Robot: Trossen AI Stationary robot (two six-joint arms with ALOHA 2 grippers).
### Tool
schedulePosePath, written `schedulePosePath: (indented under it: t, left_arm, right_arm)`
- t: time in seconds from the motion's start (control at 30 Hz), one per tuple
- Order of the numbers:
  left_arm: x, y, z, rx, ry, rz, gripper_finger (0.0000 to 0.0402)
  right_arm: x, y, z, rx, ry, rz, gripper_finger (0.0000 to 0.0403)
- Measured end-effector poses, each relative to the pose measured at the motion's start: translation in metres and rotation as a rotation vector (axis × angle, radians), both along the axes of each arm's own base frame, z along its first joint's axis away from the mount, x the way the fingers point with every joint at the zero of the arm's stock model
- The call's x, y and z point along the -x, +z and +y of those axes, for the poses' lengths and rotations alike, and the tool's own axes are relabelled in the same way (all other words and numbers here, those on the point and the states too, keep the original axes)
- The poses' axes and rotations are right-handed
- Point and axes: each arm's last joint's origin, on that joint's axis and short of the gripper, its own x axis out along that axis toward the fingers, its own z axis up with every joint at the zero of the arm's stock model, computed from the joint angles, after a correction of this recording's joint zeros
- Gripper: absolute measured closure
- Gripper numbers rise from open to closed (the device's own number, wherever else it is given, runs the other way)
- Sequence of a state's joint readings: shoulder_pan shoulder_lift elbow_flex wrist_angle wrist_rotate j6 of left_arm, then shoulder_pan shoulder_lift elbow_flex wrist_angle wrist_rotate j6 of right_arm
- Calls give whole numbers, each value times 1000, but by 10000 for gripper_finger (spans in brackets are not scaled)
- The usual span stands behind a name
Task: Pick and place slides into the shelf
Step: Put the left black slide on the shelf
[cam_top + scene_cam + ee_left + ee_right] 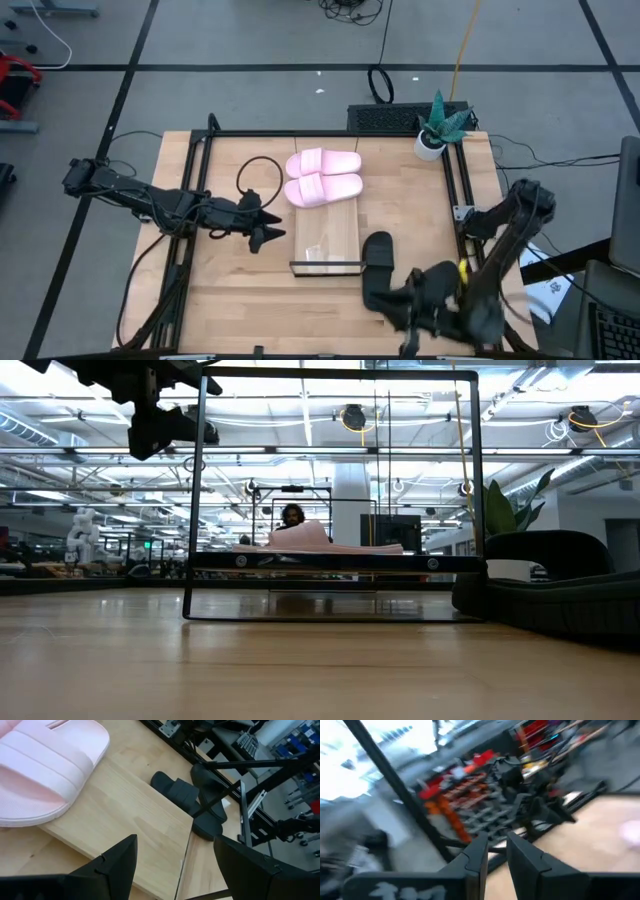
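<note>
Presently we count two pink slides (322, 177) side by side on the far end of the light-plank shelf (326, 243), and one black slide (378, 258) on the table just right of its near end, with another black slide beside it. Our left gripper (268, 227) hovers left of the shelf, fingers spread. Our right gripper (395, 305) sits near the black slides, fingers almost together.

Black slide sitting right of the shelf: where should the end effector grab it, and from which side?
Probably the strap of the black slide, from above with one finger under the strap. It lies flat on the table, its strap arching over the footbed beside the shelf.
</note>
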State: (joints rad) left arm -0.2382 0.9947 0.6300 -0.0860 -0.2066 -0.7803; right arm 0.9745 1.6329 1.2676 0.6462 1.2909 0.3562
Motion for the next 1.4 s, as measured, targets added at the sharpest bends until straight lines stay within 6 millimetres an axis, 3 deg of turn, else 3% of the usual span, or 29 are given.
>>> schedulePosePath:
  t: [0.1, 0.2, 0.33, 0.57, 0.87, 1.0, 1.4]
  left_arm:
    - [0, 0, 0, -15, -7, 0, 144]
    - [0, 0, 0, -34, -16, -1, 144]
    - [0, 0, 0, -37, -17, -1, 144]
    - [0, 0, -1, -14, -58, 4, 144]
    - [0, 0, -2, 2, -82, 7, 144]
    - [0, 0, -2, 2, -79, 6, 144]
    - [0, 0, -1, -8, -55, 4, 144]
  right_arm:
    - [-10, 7, 35, 84, -106, 79, 344]
    - [-16, 1, 69, 152, -215, 129, 344]
    - [-25, -14, 93, 301, -207, 195, 344]
    - [-53, -29, 70, 515, -292, 318, 344]
    - [-40, -32, 44, 664, -298, 394, 344]
    - [-32, -21, 27, 577, -307, 354, 344]
    - [-28, -22, -24, 356, -375, 259, 344]
